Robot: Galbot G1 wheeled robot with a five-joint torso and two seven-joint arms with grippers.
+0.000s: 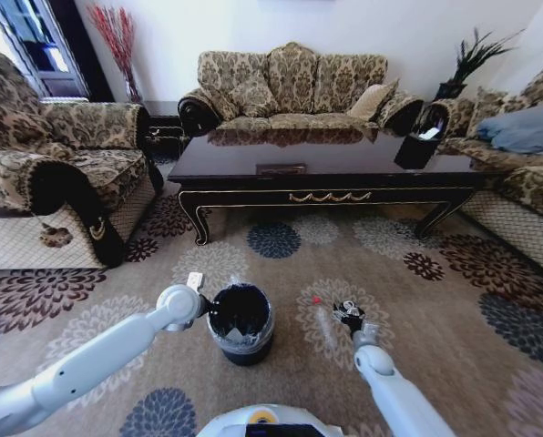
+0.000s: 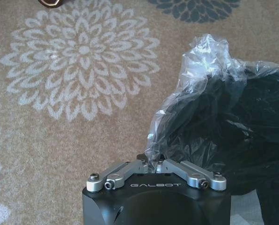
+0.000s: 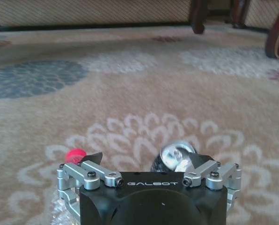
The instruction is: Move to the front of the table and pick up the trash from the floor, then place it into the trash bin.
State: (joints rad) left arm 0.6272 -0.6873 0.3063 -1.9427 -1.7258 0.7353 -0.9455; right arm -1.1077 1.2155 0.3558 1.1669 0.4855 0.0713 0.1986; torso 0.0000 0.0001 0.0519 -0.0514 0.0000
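Gripping liner (image 2: 195, 108) of trash bin (image 1: 241, 324): left end effector (image 2: 157, 165).

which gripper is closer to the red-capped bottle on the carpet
Right. The right gripper is low over the carpet beside the clear bottle with the red cap. The left gripper is across at the trash bin, at its liner.

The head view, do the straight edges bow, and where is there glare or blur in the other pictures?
Head view: wide-lens distortion bows the table's front edge, and its glossy top mirrors the sofa. Left wrist view: the trash bin's plastic liner catches bright highlights; the carpet is sharp. Right wrist view: the far carpet and furniture legs are soft; a silvery scrap at the right end effector glints.
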